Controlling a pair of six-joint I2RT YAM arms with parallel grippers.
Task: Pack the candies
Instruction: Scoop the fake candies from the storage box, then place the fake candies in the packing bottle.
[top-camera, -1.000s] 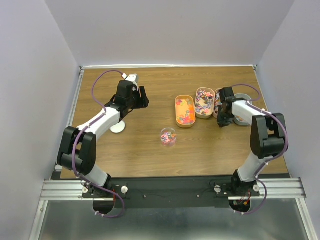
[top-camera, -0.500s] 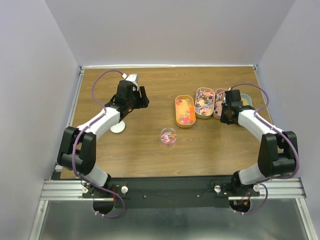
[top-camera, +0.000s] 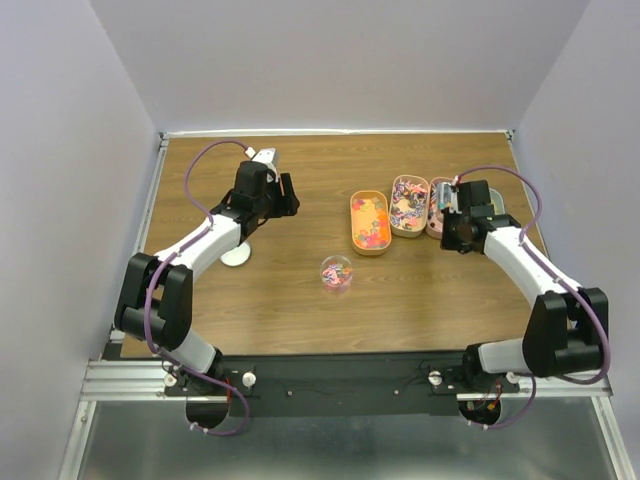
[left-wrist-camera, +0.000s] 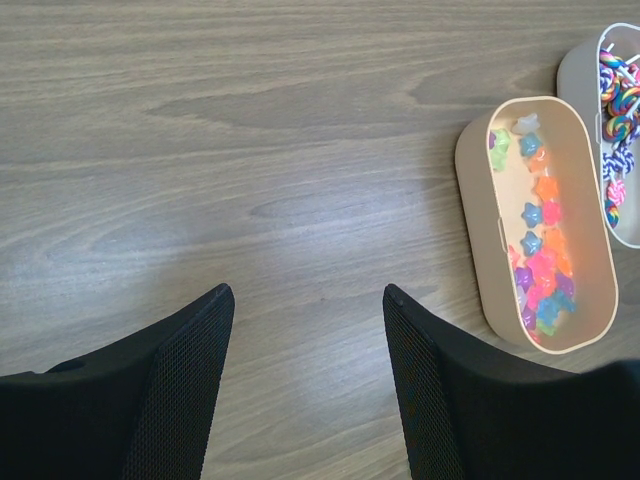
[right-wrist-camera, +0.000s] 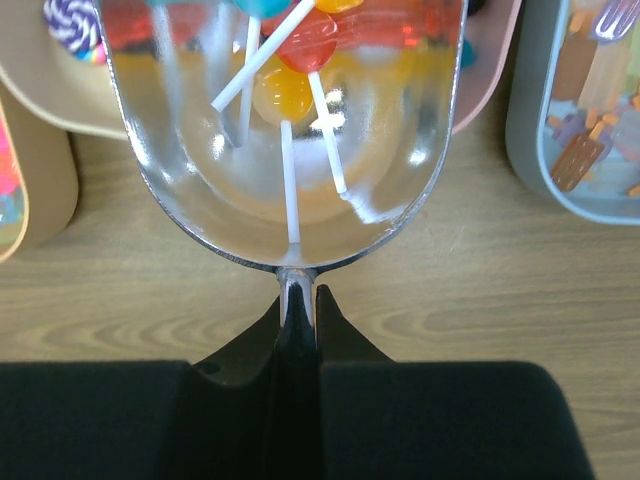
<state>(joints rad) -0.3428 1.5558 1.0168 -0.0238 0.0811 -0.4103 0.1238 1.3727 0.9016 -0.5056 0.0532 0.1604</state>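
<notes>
Metal is what my right gripper (right-wrist-camera: 300, 300) is clenched on: the thin handle of the metal scoop (right-wrist-camera: 290, 170), pinched tight between both fingers. Over the last second that arm has lifted. Its elbow has sunk back toward the near edge of the table (top-camera: 250, 300), and the wrist has slid a little farther to the right of the clear cup (top-camera: 336, 272), along the row of trays lying beyond and right of that cup. The scoop's bowl is now over the pink tray (right-wrist-camera: 487, 70), with the grey-blue tray (right-wrist-camera: 575, 150) just beside it, farther from the cup. A few lollipops (right-wrist-camera: 285, 85), orange and red on white sticks, show in the bowl. I judge the scoop is loaded, or nearly so, and that the load should go next to the cup.

My left arm has not shifted at all. My left gripper (left-wrist-camera: 305, 295) hangs beyond and left of the cup, jaws standing apart with nothing between them, only bare wood below.

The candies (left-wrist-camera: 540, 270) are mostly in the trays. The orange tray (top-camera: 369, 222), the one nearest the cup, holds star-shaped ones, and a small heap already lies in the cup itself. So the packing looks begun but far from finished.

No brand, label or lettering is readable on the trays, cup, scoop or arms.
</notes>
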